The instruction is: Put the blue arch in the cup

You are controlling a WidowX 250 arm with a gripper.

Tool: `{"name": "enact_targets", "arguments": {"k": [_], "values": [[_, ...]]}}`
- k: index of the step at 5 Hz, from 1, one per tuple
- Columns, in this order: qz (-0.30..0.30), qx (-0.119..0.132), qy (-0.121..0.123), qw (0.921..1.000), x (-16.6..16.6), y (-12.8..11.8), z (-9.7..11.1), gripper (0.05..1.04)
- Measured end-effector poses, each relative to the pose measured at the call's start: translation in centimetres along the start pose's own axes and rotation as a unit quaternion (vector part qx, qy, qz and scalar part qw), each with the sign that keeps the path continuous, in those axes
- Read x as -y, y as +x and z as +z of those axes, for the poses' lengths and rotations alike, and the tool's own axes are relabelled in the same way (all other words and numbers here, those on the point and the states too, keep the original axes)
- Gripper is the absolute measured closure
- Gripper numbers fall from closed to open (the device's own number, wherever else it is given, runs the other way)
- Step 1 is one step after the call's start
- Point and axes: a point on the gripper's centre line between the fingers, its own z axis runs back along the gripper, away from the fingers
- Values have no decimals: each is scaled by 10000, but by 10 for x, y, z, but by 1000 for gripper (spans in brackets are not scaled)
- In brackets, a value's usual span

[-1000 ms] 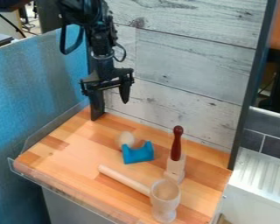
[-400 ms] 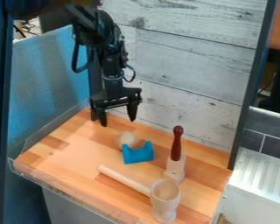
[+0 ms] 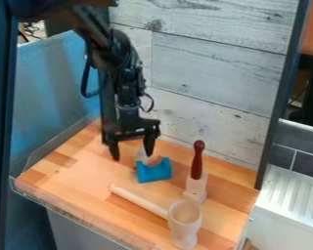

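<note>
Goblet-shaped cup upright at 5 o'clock on worktop. Pale wooden rod lies at 7 o'clock from the arch, its near end right at the cup. Dark-red pin stands upright at 3–4 o'clock from the arch, on a pale wooden base. Blue arch sits near worktop centre, outside the cup, hollow toward 12. Ball at its 11 o'clock, partly hidden. Gripper wide, holding nothing, pointing down at 10–11 o'clock from the arch.
</note>
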Motion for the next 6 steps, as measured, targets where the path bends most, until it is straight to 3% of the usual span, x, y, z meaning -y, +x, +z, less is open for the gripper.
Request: {"name": "enact_targets", "arguments": {"k": [2,4,5,6], "values": [[-48,89,-5,9999,-5,-14,-17,84],[20,294,-24,9996,2,-12,-18,83],[0,424,-21,9991,1,-11,-20,136],[20,400,44,9992,3,-10,-28,396]]}}
